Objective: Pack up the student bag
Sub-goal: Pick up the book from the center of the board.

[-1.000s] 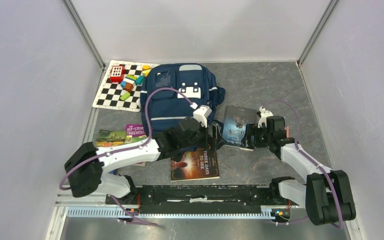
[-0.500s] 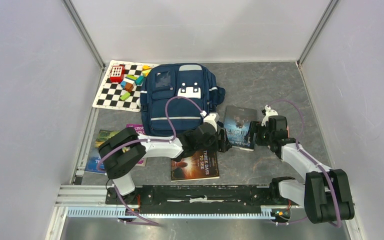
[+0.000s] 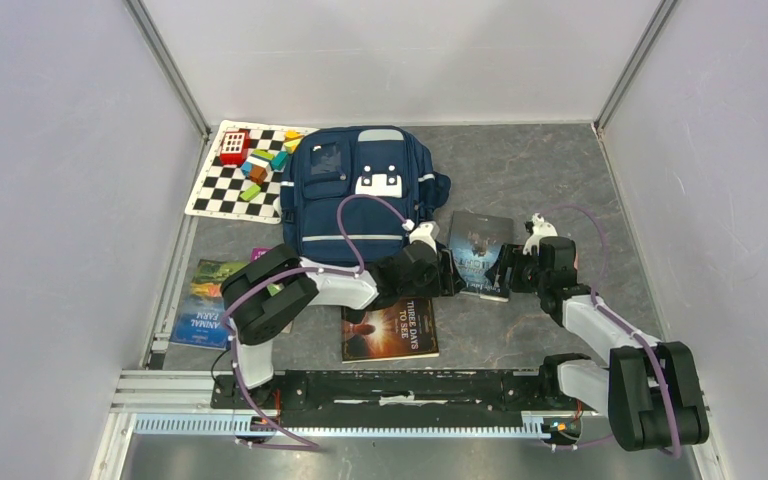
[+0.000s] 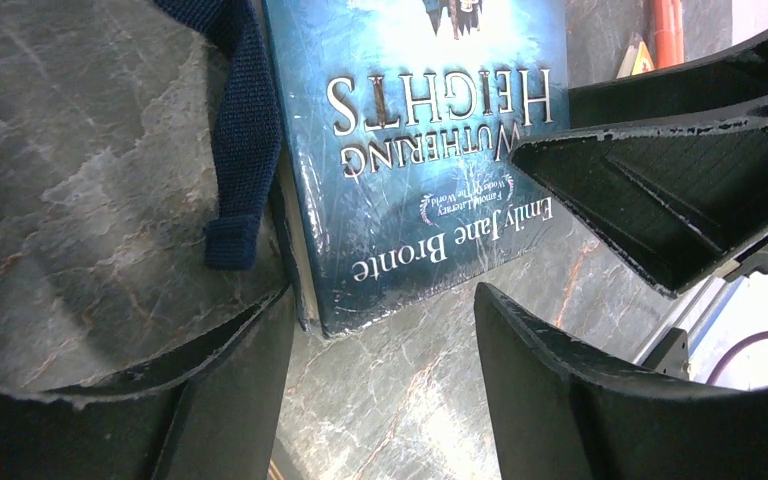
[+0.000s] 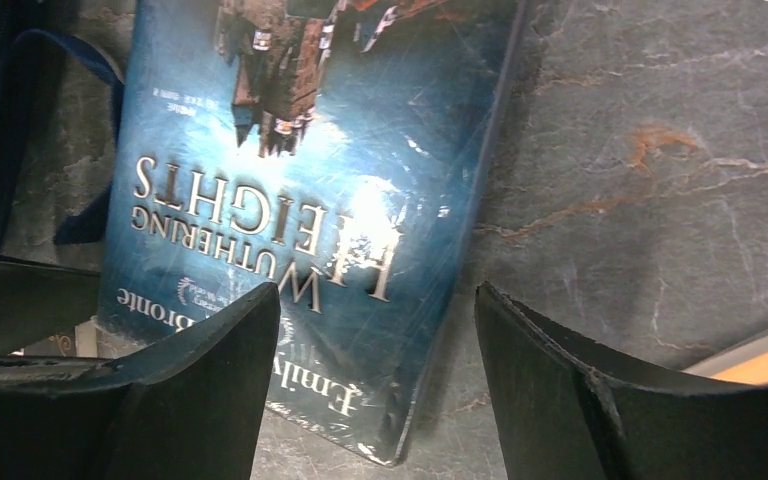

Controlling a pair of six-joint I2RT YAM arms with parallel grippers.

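From above: barely begun, judging by the layout. Navy fabric student bag [image 3: 365, 195] flat at the far middle of the grey marbled desk [image 3: 530, 165], apparently shut, nothing visibly inside. Wuthering Heights paperback [image 3: 480, 252] just right of it, Three Days to See [image 3: 390, 328] and Animal Farm [image 3: 203, 312] nearer, all unpacked. Left end effector [image 3: 447, 275] and right end effector [image 3: 508, 272] flanking the paperback's near edge. From the left wrist: spread wide, gripping nothing, at the glossy, scuffed cover's corner, with a woven strap [image 4: 245, 120] alongside. From the right wrist: likewise spread and empty, straddling the other near corner.
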